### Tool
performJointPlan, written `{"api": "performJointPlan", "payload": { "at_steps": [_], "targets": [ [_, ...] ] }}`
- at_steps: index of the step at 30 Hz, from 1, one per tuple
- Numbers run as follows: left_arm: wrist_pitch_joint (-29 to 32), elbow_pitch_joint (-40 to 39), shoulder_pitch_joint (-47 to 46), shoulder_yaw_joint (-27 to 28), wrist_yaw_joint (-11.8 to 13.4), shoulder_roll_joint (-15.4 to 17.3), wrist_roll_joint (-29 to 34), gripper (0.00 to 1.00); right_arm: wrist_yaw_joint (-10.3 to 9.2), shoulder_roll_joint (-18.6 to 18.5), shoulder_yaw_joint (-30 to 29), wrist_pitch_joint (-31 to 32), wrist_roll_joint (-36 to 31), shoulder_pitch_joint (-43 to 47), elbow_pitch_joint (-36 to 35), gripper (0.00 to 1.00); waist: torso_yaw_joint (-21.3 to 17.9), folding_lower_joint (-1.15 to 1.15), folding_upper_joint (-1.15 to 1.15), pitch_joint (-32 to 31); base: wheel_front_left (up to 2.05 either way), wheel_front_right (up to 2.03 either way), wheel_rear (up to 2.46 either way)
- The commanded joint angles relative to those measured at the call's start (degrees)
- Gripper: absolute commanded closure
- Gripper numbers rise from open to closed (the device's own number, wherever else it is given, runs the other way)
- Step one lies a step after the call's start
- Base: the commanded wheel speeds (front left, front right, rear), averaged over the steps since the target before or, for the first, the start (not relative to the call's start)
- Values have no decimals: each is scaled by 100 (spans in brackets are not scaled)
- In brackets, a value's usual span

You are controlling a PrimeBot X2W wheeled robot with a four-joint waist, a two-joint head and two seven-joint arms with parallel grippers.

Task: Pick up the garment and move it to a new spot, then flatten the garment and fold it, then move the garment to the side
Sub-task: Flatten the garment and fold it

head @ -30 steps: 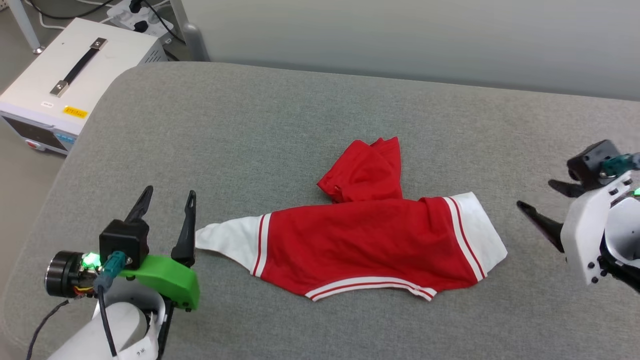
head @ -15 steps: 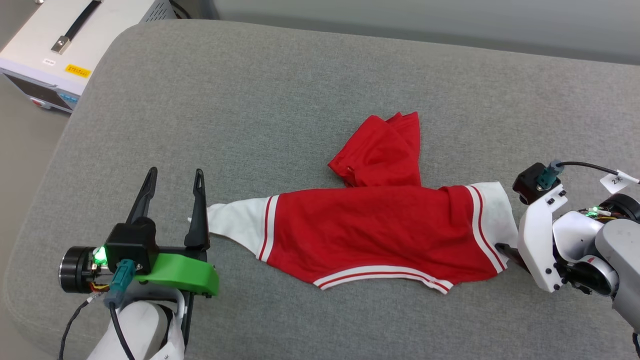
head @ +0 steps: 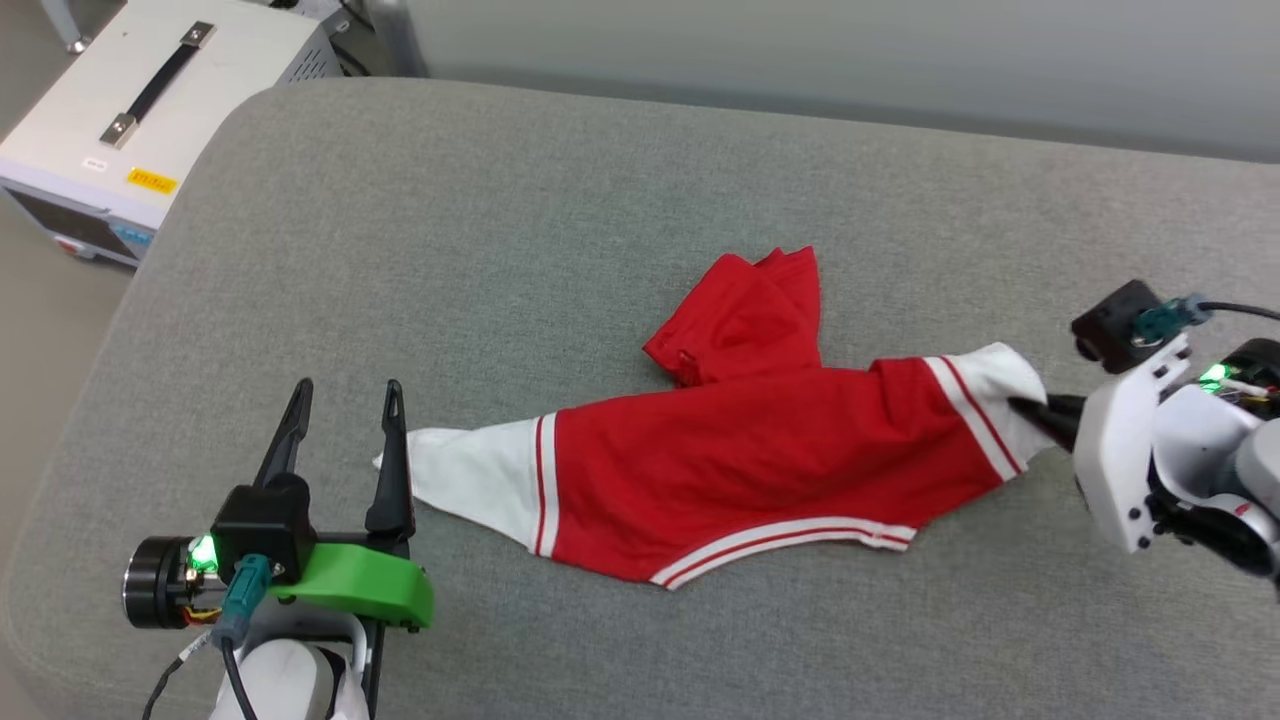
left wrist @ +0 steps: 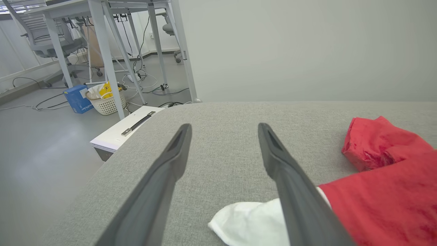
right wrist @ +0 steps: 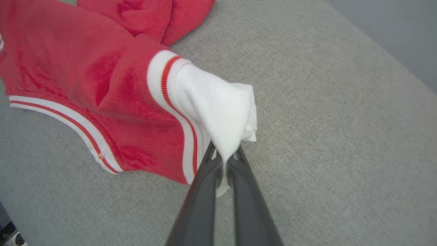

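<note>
Red jersey cloth is spread across the middle of a grey upholstered surface (head: 500,220): the garment (head: 740,470) lies rumpled, with one red part bunched toward the far side. Its white sleeve (head: 985,385) on the right is pinched by the right hand (head: 1030,408), whose fingers are pressed together on the cloth, and the sleeve is drawn into a peak. The other white sleeve (head: 470,475) lies flat just beside the left hand (head: 348,388), whose fingers are held apart with nothing between them. A white box (head: 130,120) with a black handle is seen beyond the surface's left corner.
</note>
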Motion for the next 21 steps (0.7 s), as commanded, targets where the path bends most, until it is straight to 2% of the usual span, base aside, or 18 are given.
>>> {"api": "performJointPlan", "payload": {
  "at_steps": [1,9,12,15,21],
  "targets": [
    [-33,33,144,65,-56,-72,93,0,-6,-202,-114,-111,49,11,-151,100,-215,0,0,-273,0,0,0],
    [-34,82,434,333,-263,-267,282,0,-6,-1021,-1153,-180,311,1284,-858,100,-437,0,0,-468,0,0,0],
    [-34,89,492,425,-328,-320,333,0,-6,-1093,-1564,-180,416,1913,-910,100,-510,0,0,-470,0,0,0],
    [-34,112,521,498,-403,-372,396,0,-6,-993,-1976,-113,384,2586,-933,100,-552,0,0,-461,0,0,0],
    [-34,172,482,593,-540,-484,514,0,-6,-374,-2596,92,447,3646,-717,100,-562,0,0,-437,0,0,0]
  ]
}}
